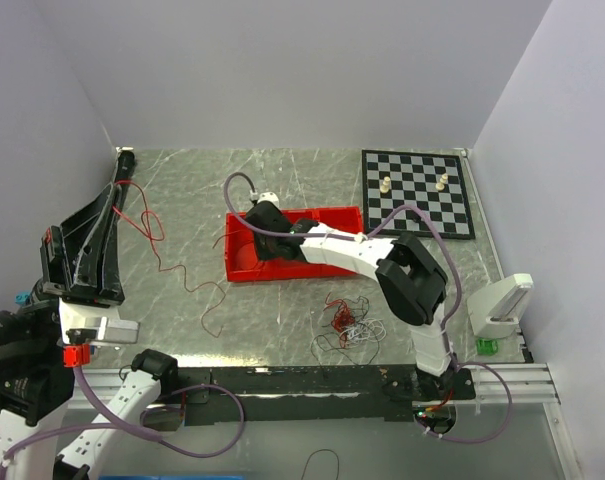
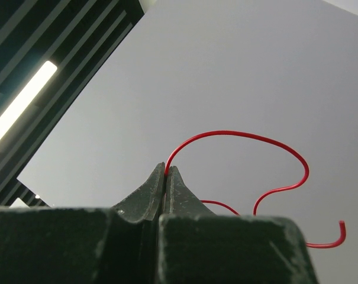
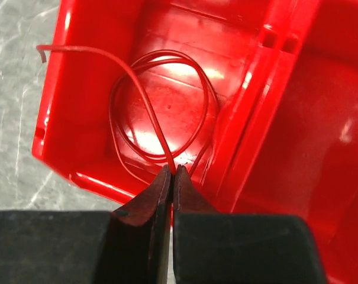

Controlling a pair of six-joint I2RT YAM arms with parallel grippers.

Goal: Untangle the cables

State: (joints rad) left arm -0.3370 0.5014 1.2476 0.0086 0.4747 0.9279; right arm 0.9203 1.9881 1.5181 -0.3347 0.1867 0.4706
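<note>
Trouble could come from either pinch. The left gripper [image 2: 168, 168] is shut tight on one red wire [image 2: 226, 131], held high by the far left corner. The wire's loose end trails down onto the table [image 1: 182, 190]. If that arm swings, the tail may drag into the rest of the cables [image 1: 348, 322], a knotted heap near the front edge. The right gripper [image 3: 171, 170] is closed on a second red wire [image 3: 137, 83], looped inside the red bin [image 3: 285, 106]. Dropped from too high, it might spring out.
</note>
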